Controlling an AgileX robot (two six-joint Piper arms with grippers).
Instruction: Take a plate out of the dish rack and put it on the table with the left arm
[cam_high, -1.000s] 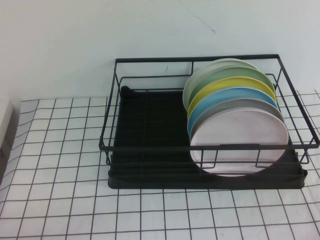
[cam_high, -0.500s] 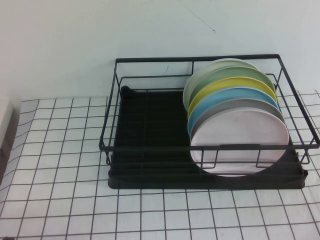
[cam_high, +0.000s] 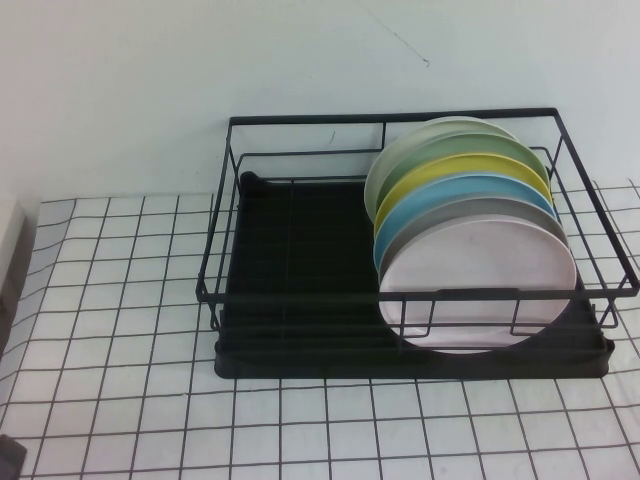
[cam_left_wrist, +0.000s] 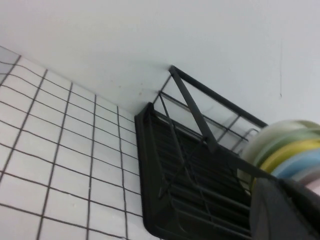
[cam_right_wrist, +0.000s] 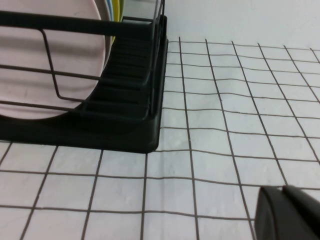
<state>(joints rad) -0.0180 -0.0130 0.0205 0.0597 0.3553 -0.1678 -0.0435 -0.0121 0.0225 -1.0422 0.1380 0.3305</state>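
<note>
The scene is lit evenly and brightly. Only a soft shadow is cast beside the dish rack (cam_high: 410, 245), and near edges are blurred.

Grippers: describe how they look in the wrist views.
Little shows. The left gripper, seen at its camera's edge in front of the rack and plates, is a rounded matte black body. The right gripper, low over the table beside the rack, is black too, with a straighter edge. No cables or markings show.
</note>
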